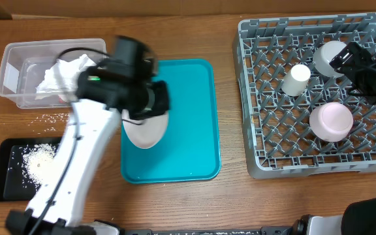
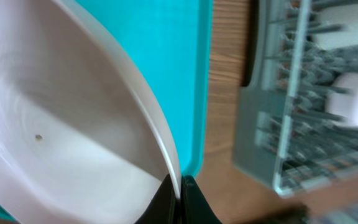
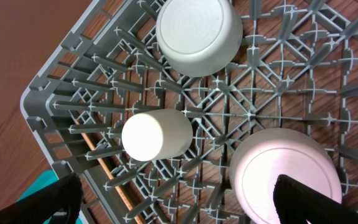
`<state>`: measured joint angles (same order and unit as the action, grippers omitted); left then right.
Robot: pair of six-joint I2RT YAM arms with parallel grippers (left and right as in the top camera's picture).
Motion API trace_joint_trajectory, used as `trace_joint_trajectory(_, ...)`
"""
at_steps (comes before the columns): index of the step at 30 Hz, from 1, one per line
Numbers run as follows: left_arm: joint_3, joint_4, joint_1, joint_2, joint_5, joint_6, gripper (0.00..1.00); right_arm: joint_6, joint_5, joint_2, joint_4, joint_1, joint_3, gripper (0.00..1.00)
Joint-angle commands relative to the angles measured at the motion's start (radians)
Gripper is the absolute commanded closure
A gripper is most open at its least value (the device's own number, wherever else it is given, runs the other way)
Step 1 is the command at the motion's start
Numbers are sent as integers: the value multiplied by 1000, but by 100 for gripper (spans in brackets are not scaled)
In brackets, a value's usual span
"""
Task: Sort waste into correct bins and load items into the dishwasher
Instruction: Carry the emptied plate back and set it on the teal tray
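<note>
- near left, the shallow black tray [image 1: 5,176] lies on the table [image 1: 234,196] with a heap of white rice crumbs [image 1: 41,160] in it. a few more crumbs are scattered on the wood just beyond it.
- the left gripper [image 2: 180,196] is pressed together on the rim of the plate [image 2: 73,124], its dark fingertips pinching the edge from both sides.
- the plate is round, smooth and pale, white with a faint pink tint, and has one tiny dark speck on its face. it is tilted over the left part of the teal tray [image 1: 188,130], half hidden under the arm from overhead.
- at right stands the grey dish rack [image 1: 260,163], all lattice and pegs. nearest in it is a pink-white bowl [image 3: 284,174], bottom up.
- further in, a white cup [image 3: 157,134] leans among the pegs, and beyond it a white bowl [image 3: 197,34] sits bottom up.
- the right gripper [image 3: 179,202] hangs over the rack, spread wide, holding nothing.
- far left, the clear tub [image 1: 12,72] holds a crumpled white napkin [image 1: 61,75].
</note>
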<state>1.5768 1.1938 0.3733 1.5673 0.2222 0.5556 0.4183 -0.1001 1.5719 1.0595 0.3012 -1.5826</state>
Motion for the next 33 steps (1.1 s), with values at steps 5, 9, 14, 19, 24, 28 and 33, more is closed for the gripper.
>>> trace_joint_trajectory(5,3,-129,234,211,-317,113,96,-3,2,-23,-5,2,-22,0)
trace_joint_trajectory(9,3,-138,289,316,-415,109,96,-3,2,-23,-5,2,-22,0)
trace_joint_trajectory(14,3,-117,288,369,-413,94,93,-3,2,-23,-5,2,-22,0)
trace_joint_trajectory(19,27,-112,285,368,-413,31,58,-3,2,-23,-5,2,-22,0)
trace_joint_trajectory(24,149,5,264,368,-438,2,55,-3,2,-23,-5,2,-22,0)
trace_joint_trajectory(28,313,146,212,367,-487,7,44,-3,2,-23,-5,2,-22,0)
trace_joint_trajectory(33,498,306,83,364,-496,9,0,-3,2,-23,-5,2,-22,0)
